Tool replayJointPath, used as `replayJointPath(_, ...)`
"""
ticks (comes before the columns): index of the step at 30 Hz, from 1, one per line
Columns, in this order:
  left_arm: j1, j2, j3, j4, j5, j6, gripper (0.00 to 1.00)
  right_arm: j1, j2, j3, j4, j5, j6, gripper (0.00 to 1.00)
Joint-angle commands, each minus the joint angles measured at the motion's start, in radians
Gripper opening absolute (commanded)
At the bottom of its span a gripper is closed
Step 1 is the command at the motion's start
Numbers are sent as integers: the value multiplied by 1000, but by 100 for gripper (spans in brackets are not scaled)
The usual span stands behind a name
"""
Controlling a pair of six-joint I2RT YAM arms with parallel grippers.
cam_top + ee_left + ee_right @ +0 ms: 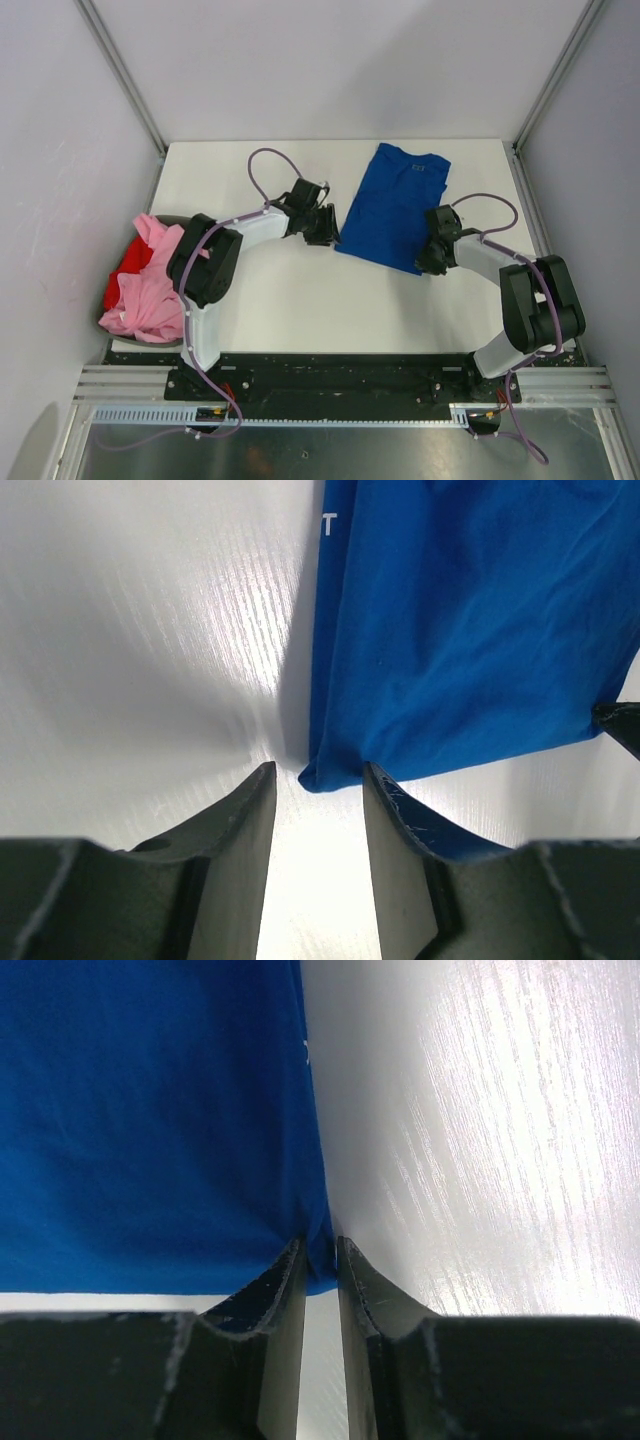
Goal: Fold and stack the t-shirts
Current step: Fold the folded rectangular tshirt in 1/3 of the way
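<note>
Folding step: blue shirt point(393, 207) lies flat on the bench point(300, 300), right of centre, toward the far side. right tool point(320, 1250) pinches its near-right corner. left tool point(318, 778) is spread, with the near-left corner between the jaws, not clamped. Next, likely: close left, lift both corners, carry them far. pink shirt point(150, 290) and red shirt point(130, 262) are heaped at the left edge, unfolded.

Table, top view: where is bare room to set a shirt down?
Free: mid table between the arms, and its far left corner. Crowded: blue t-shirt with left gripper and right gripper at its near corners; pink t-shirt and red t-shirt heaped at left edge.
</note>
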Motion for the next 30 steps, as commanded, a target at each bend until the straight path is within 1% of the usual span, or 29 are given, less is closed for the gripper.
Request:
replayJointPath(1, -13, -4, 13, 24, -5, -7, 43, 4, 21, 9, -12, 14, 6, 22)
replayJointPath(6, -21, -5, -5, 22, 3, -28, 36, -4, 24, 9, -7, 10, -3, 22)
replayJointPath(9, -35, -9, -21, 22, 0, -41, 30, -15, 23, 9, 0, 5, -16, 19)
replayJointPath(12, -60, -15, -46, 23, 0, -68, 20, -25, 15, 10, 4, -10, -32, 14)
replayJointPath(15, -82, -57, -102, 24, -25, -108, 9, -30, 5, 11, -8, -24, -52, 9)
replayJointPath(18, -109, -124, -176, 25, -61, -144, 3, -27, -8, 8, -34, -47, -72, 4)
replayJointPath(23, -180, -266, -325, 26, -126, -205, 1, 21, -84, -35, -82, -93, -89, 2)
replayJointPath(26, -234, -345, -412, 32, -171, -252, 1, 46, -152, -81, -122, -103, -91, 2)
replayJointPath(30, -297, -433, -517, 38, -205, -316, 2, 70, -261, -147, -174, -153, -77, 3)
